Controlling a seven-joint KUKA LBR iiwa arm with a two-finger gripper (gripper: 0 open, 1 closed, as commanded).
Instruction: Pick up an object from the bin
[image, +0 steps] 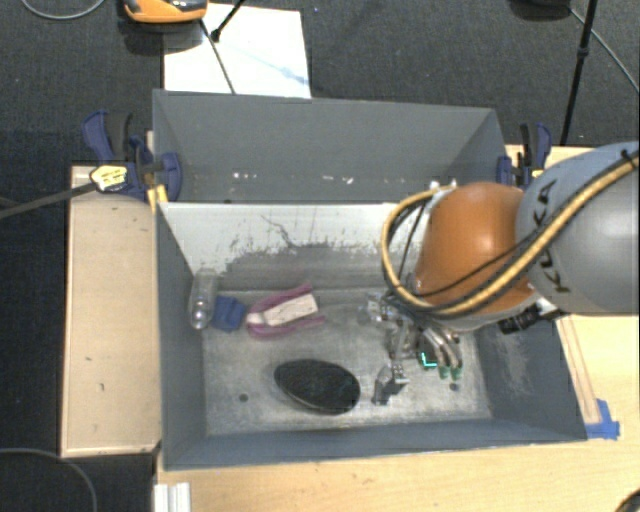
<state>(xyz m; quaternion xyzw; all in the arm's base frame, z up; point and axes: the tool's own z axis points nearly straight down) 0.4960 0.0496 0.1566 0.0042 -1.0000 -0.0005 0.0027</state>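
— Gripper (402, 372): where?
— Down inside the bin (330, 150), low over the right half of the grey floor. Tucked beneath the orange cover (470, 250) on the wrist. Hung from the grey arm (600, 240) entering from the right, with black-and-yellow cables (440, 298) looped round the cover.

— Spread, pressed together, or pinching something?
— Cannot tell. Too tangled in metal parts and shadow under the cover to judge. Small green light glowing on its right side.

— Nearest thing?
— Black oval disc (317, 386), flat on the floor near the front wall, just left of the gripper. Near, yet apart, so far as can be seen.

— And the others?
— Farther left, toward the back of the floor: a pink-and-purple oblong thing (285, 310), lying lengthwise, slightly tilted. Left of that, a blue piece (228, 314), touching it or nearly so; hard to say which. Then a small clear bottle (203, 300) against the left wall, just beside the blue piece. All three well apart from the gripper, farther back than the disc.

— Over any one of them?
— Over bare floor, by the look of it. Closest to the disc's right end.
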